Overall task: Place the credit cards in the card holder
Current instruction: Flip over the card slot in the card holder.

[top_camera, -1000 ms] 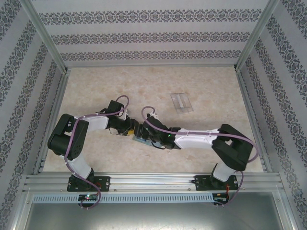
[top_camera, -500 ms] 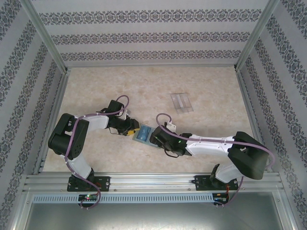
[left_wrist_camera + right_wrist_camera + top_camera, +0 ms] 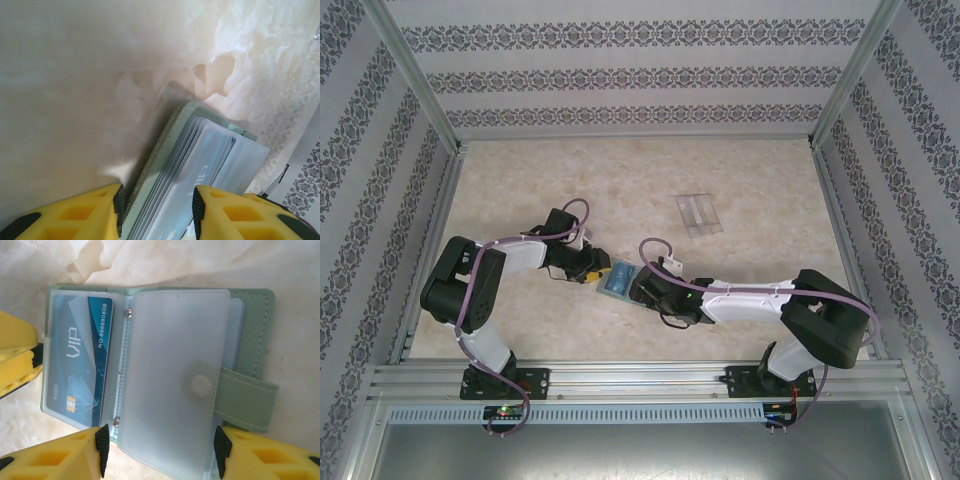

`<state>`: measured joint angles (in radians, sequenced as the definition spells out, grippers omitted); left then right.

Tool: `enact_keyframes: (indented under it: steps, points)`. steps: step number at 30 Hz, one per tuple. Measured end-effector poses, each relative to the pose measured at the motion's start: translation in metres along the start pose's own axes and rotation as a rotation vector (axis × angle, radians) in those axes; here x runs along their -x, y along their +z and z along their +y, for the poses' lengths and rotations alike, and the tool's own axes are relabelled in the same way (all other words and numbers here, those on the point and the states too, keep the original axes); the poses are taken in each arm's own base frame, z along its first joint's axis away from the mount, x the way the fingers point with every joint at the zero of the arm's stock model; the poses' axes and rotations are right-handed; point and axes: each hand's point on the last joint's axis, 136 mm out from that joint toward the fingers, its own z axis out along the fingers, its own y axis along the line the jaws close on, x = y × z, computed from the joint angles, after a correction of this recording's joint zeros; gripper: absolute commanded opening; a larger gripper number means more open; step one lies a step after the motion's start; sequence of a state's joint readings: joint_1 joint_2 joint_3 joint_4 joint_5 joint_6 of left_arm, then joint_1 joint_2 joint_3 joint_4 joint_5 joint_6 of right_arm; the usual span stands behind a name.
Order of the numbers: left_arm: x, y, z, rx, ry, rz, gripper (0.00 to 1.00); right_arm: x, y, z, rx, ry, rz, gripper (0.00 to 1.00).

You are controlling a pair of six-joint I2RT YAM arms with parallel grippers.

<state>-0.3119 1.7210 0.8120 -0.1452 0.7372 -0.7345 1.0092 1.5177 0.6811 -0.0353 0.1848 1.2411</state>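
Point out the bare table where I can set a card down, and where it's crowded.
Bare: the whole far half of the table, from back wall to the arms, apart from the clear box. Crowded: near centre, where the left gripper and right gripper flank the card holder.

One card holder [image 3: 256,330], one blue card [image 3: 75,365], one clear box [image 3: 698,213].

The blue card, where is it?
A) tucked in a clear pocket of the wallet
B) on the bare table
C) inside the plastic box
A: the right wrist view shows the blue VIP card behind a clear sleeve of the open card holder.
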Motion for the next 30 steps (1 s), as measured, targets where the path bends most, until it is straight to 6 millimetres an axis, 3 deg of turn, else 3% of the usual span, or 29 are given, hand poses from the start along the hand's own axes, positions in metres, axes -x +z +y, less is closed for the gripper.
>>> enact_keyframes:
  steps: [13,18,25,30]
  points:
    - [0.0,0.0,0.0,-0.003,-0.005,0.001,0.43,0.014,-0.001,0.04,0.133,-0.049,-0.032,0.57]
    - [0.005,-0.006,0.0,-0.034,-0.079,0.002,0.45,0.022,-0.003,0.069,0.198,-0.098,-0.045,0.58]
    - [0.031,-0.042,0.002,-0.085,-0.158,-0.088,0.46,0.028,0.004,0.114,0.294,-0.162,-0.051,0.58]
    - [0.045,-0.061,0.01,-0.1,-0.201,-0.141,0.47,0.027,0.027,0.123,0.322,-0.188,-0.031,0.57]
